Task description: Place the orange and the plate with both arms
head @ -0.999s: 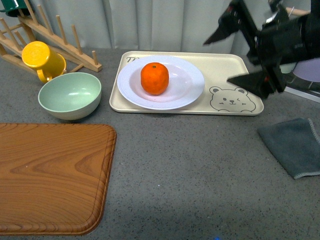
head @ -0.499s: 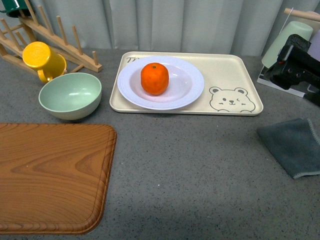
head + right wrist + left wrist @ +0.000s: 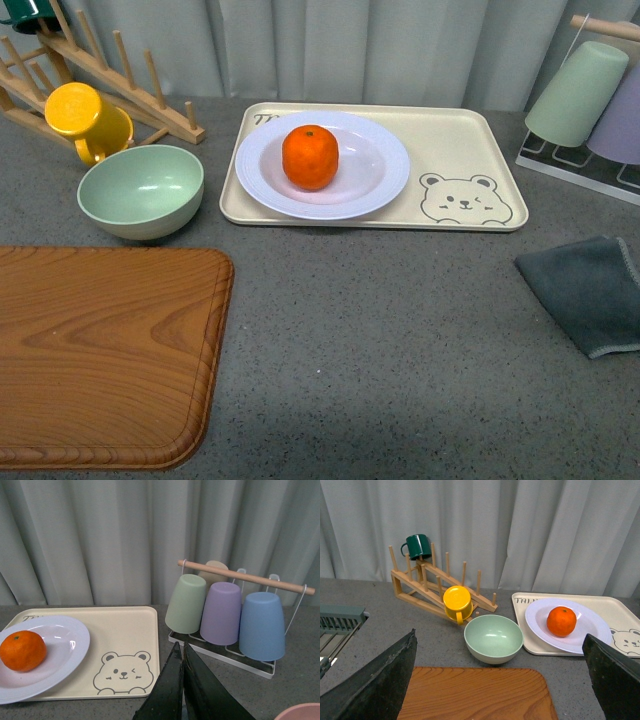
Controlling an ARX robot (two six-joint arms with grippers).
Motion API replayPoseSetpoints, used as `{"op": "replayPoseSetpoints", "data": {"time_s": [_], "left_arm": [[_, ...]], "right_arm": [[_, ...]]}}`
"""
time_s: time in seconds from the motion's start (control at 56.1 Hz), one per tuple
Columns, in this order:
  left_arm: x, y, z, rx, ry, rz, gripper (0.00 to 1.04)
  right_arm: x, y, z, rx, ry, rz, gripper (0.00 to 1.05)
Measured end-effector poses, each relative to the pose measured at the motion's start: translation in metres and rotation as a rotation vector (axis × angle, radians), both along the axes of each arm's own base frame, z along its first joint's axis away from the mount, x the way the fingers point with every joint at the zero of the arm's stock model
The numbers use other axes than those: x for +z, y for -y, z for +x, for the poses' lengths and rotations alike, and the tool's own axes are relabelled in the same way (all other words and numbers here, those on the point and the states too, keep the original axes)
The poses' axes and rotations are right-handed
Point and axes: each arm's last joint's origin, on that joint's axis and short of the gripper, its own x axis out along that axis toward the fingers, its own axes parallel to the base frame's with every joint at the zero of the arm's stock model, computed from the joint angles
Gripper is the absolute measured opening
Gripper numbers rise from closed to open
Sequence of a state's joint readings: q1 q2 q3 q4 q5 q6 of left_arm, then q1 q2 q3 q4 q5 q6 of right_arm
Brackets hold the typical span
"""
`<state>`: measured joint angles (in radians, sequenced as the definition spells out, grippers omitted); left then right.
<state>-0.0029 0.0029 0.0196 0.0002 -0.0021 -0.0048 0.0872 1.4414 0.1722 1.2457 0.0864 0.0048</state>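
Observation:
The orange sits in the white plate, which rests on the left part of the beige bear tray. Neither arm shows in the front view. In the left wrist view the orange and plate lie at the far right; my left gripper is open and empty, fingers wide apart above the wooden board. In the right wrist view the orange and plate lie to the left; my right gripper is shut and empty, well clear of the tray.
A pale green bowl, a yellow mug and a wooden rack stand at the left. A wooden cutting board lies front left. A cup rack and a grey cloth are at the right.
My right arm has drawn back from over the tray's right end and left the front view. The orange, plate and tray have not moved.

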Motion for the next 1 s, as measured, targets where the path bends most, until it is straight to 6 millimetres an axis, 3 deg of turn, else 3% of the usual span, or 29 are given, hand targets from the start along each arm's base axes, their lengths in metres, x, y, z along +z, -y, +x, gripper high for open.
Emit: {"op": "replayPoseSetpoints", "data": {"time_s": [0.303, 0.999], "left_arm": [[0.0, 0.0, 0.0, 0.0, 0.0, 0.0, 0.98], [0.0, 0.0, 0.0, 0.0, 0.0, 0.0, 0.98]], "right_arm": [[0.015, 0.015, -0.032, -0.003, 0.011, 0.001, 0.01], [0.019, 0.016, -0.08, 0.0, 0.021, 0.001, 0.01]]}}
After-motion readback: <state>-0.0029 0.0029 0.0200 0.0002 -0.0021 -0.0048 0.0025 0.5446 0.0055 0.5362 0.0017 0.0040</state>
